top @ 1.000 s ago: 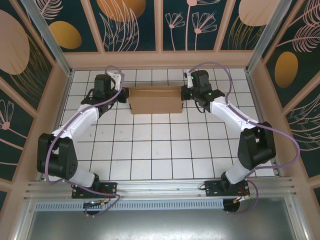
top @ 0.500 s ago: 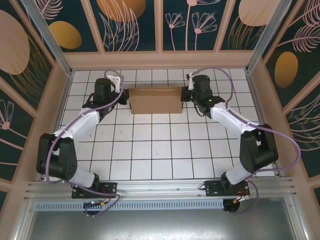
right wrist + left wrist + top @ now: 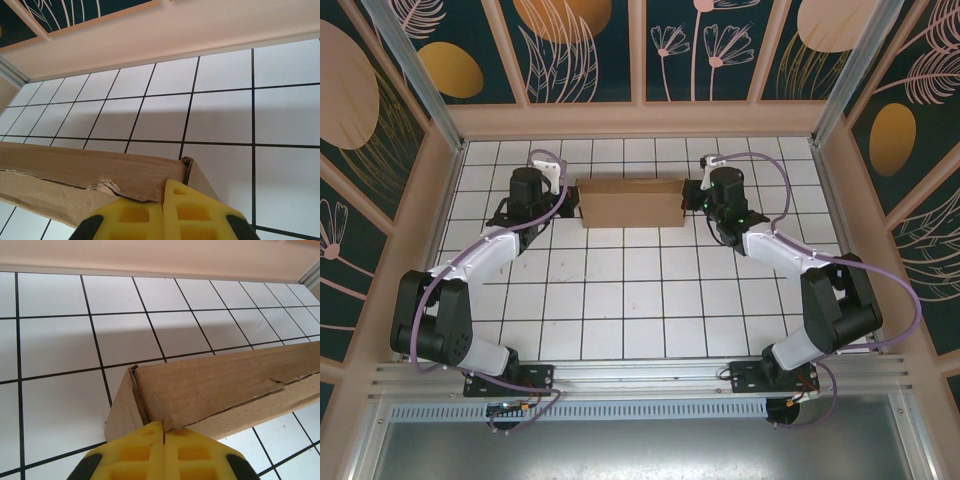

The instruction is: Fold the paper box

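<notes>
The box (image 3: pixel 630 203) sits with the left gripper (image 3: pixel 163 442) touching its left end, the right gripper (image 3: pixel 163 202) its right end, both jaws closed on its cardboard. Press inward evenly so neither end skews.

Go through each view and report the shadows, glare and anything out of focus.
Top view: even light, no glare, only faint shadows; the box and the tiled table are sharp. Left wrist view: a soft grey shadow lies on the table beyond the box, whose cardboard grain is crisp. Right wrist view: a similar soft shadow on the table, no glare.
</notes>
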Controlling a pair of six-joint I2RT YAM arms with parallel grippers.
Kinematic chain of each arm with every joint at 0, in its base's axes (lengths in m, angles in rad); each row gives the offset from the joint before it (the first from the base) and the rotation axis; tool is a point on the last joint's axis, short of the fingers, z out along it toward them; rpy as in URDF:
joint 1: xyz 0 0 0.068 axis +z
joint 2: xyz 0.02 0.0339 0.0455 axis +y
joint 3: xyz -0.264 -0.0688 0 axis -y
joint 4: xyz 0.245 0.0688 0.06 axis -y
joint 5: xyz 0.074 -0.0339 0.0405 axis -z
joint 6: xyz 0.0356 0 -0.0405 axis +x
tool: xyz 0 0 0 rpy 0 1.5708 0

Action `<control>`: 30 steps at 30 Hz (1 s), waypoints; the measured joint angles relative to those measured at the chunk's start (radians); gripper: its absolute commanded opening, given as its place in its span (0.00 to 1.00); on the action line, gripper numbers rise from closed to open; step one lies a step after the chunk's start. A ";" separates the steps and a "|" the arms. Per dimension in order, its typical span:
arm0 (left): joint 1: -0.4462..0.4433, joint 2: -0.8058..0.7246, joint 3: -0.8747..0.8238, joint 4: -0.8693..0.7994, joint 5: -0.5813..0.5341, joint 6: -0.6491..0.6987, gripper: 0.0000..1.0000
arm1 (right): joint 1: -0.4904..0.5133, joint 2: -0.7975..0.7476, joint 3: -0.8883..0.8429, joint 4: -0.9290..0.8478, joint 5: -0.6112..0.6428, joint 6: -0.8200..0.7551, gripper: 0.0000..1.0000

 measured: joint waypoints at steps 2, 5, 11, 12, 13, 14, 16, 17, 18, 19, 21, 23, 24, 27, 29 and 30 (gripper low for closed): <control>-0.001 0.000 0.000 0.000 -0.004 0.000 0.00 | 0.000 -0.002 0.000 -0.001 -0.002 0.000 0.13; -0.004 0.000 0.005 -0.008 -0.013 0.003 0.00 | 0.000 -0.016 -0.002 -0.032 -0.020 0.011 0.23; -0.012 0.009 0.031 -0.042 -0.034 0.019 0.00 | -0.010 -0.047 -0.002 -0.089 -0.096 0.019 0.36; -0.014 0.011 0.035 -0.045 -0.034 0.021 0.00 | -0.017 -0.050 -0.002 -0.097 -0.113 0.023 0.38; -0.015 0.014 0.038 -0.048 -0.034 0.024 0.00 | -0.024 -0.055 -0.002 -0.100 -0.129 0.023 0.41; -0.018 0.017 0.043 -0.052 -0.036 0.027 0.00 | -0.034 -0.060 -0.002 -0.101 -0.148 0.026 0.47; -0.022 0.019 0.048 -0.058 -0.036 0.030 0.00 | -0.057 -0.077 -0.012 -0.096 -0.197 0.029 0.51; -0.023 0.021 0.050 -0.061 -0.037 0.031 0.00 | -0.071 -0.089 -0.020 -0.094 -0.228 0.032 0.52; -0.024 0.022 0.053 -0.063 -0.037 0.031 0.00 | -0.085 -0.100 -0.030 -0.089 -0.260 0.034 0.54; -0.024 0.023 0.056 -0.065 -0.037 0.032 0.00 | -0.095 -0.107 -0.038 -0.081 -0.285 0.037 0.54; -0.025 0.026 0.060 -0.069 -0.037 0.037 0.00 | -0.114 -0.125 -0.063 -0.054 -0.346 0.055 0.55; -0.025 0.028 0.062 -0.072 -0.037 0.038 0.00 | -0.127 -0.133 -0.072 -0.036 -0.384 0.084 0.54; -0.025 0.029 0.064 -0.073 -0.037 0.038 0.00 | -0.131 -0.133 -0.072 -0.028 -0.391 0.104 0.52; -0.025 0.030 0.068 -0.079 -0.037 0.038 0.00 | -0.139 -0.121 -0.053 -0.032 -0.397 0.178 0.45; -0.025 0.030 0.070 -0.083 -0.037 0.038 0.00 | -0.138 -0.097 -0.023 -0.037 -0.394 0.217 0.42; -0.025 0.030 0.071 -0.084 -0.037 0.038 0.00 | -0.138 -0.087 -0.012 -0.037 -0.390 0.234 0.41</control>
